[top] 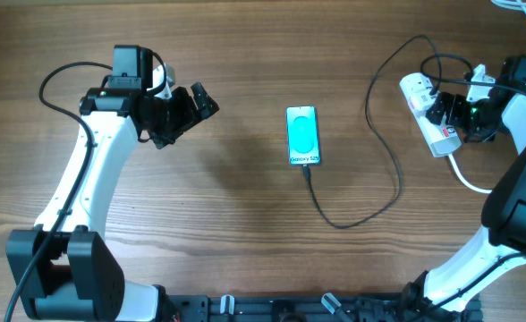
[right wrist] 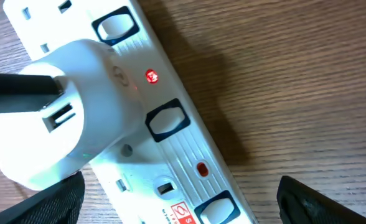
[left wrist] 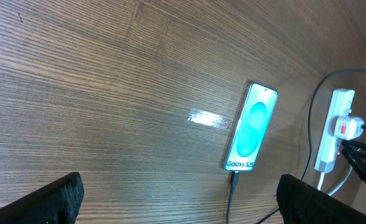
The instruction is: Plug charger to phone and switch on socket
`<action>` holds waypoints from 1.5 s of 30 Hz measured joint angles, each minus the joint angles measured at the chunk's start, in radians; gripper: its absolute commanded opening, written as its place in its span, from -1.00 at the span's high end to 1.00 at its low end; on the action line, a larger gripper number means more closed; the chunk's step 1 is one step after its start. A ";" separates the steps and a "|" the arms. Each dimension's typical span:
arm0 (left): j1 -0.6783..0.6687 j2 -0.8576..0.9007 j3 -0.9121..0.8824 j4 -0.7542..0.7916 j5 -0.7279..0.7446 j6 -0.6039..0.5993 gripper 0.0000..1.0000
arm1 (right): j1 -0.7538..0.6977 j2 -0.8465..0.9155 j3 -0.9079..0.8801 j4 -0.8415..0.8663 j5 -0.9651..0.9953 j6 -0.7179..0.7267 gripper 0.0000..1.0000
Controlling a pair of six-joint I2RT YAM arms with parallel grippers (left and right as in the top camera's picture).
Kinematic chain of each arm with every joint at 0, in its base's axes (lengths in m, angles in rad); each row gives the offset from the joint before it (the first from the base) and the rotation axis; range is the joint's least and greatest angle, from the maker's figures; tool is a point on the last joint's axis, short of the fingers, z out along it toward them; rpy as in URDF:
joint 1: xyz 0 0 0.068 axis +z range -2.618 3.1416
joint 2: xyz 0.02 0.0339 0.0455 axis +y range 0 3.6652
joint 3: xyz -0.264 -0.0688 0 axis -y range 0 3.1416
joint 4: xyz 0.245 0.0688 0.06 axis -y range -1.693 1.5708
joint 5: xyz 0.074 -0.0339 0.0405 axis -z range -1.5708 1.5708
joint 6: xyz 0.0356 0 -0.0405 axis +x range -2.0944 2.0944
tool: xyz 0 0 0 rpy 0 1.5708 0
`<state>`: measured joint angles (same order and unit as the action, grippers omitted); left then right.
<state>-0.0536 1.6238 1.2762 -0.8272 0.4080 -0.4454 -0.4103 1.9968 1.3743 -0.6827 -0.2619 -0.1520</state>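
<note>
The phone (top: 302, 136) lies flat mid-table with its teal screen lit, and it also shows in the left wrist view (left wrist: 251, 127). The charger's black cable (top: 384, 170) runs from the phone's lower edge (left wrist: 233, 186), loops right, then climbs to a white adapter (right wrist: 65, 124) seated in the socket (top: 427, 114). On the socket (right wrist: 189, 155), a red lamp (right wrist: 150, 76) glows beside the adapter; a lower lamp (right wrist: 201, 169) is dark. My right gripper (right wrist: 183, 205) hangs open just above the socket, a finger on each side. My left gripper (top: 194, 114) is open, well left of the phone.
The socket's thick white cord (top: 464, 174) trails toward the front right. More white cables (top: 522, 9) cross the far right corner. Both arm bases stand along the table's front edge, and a black rail (top: 281, 309) runs between them.
</note>
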 measured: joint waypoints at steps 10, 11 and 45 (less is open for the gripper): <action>0.000 0.000 0.000 0.000 0.000 0.000 -1.00 | 0.000 0.000 0.000 0.023 0.001 -0.031 -0.99; 0.000 0.000 0.000 0.000 0.000 0.000 -1.00 | 0.000 0.000 0.000 0.042 0.000 -0.032 -0.99; 0.000 0.000 0.000 0.000 0.000 0.000 -1.00 | 0.000 0.000 0.000 0.095 0.000 -0.032 -0.99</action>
<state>-0.0536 1.6238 1.2762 -0.8272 0.4080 -0.4454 -0.4103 1.9968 1.3743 -0.5880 -0.2615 -0.1844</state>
